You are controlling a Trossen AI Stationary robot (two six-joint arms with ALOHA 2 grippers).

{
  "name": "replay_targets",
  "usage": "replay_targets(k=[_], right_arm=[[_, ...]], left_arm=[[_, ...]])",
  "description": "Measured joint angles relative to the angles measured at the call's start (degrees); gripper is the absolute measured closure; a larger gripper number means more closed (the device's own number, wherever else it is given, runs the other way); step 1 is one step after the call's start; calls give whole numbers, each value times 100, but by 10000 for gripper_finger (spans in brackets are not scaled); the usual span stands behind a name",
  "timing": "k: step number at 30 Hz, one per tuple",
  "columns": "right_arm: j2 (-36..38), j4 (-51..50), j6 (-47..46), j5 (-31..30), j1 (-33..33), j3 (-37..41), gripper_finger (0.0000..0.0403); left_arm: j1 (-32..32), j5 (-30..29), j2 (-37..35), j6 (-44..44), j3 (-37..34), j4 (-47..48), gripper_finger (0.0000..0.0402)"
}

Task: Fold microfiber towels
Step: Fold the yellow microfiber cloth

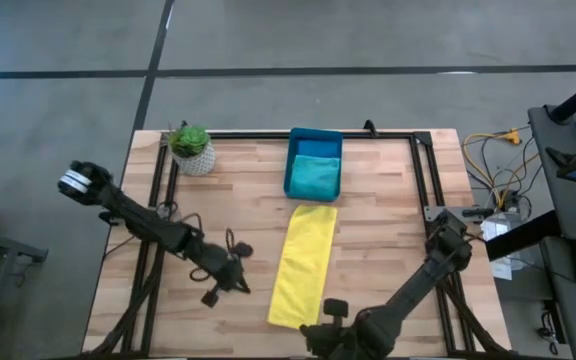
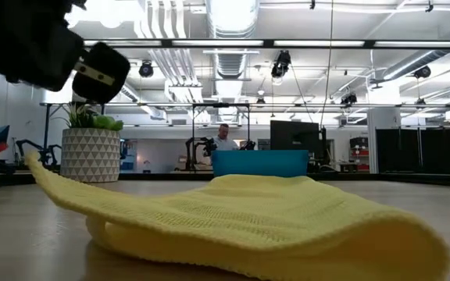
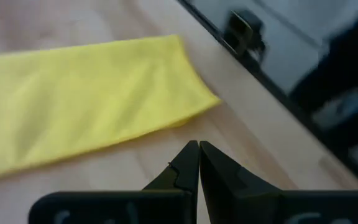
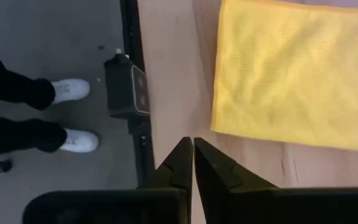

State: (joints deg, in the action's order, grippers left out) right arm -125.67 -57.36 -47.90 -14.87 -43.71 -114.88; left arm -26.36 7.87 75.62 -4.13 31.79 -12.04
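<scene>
The yellow towel (image 1: 304, 265) lies folded long on the table (image 1: 388, 230) in front of the bin (image 1: 314, 150) holding a teal towel (image 1: 315, 176), left gripper (image 1: 236, 282) and right gripper (image 1: 333, 310) both pinched closed, empty, beside it

Matt knit-cloth yellow towel (image 1: 304, 264), wooden table (image 1: 388, 230)

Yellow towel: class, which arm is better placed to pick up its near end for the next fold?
Probably the right gripper: its shut fingers hover beside the yellow towel at its near end. The left gripper, also shut, sits farther off to the side.
</scene>
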Motion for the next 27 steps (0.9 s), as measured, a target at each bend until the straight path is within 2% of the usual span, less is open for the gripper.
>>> replay_targets(k=[5,14,18,21,27], right_arm=[[-15,387,495,69,23,332,370],[-15,1279,2071,23,23,1426,290],[-15,1875,2950,-158,56,1840,255],[-13,1844,3285,-326,109,2079,237],[3,1998,3858,-335,189,2389,225]], left_arm=[[-480,-53,771,739,558,115,402],[-621,-91,1655,792,1606,259,402],[-587,-91,1852,740,1837,255,402],[-587,-149,1885,464,1887,268,402],[-587,-387,1886,-155,1851,258,402]])
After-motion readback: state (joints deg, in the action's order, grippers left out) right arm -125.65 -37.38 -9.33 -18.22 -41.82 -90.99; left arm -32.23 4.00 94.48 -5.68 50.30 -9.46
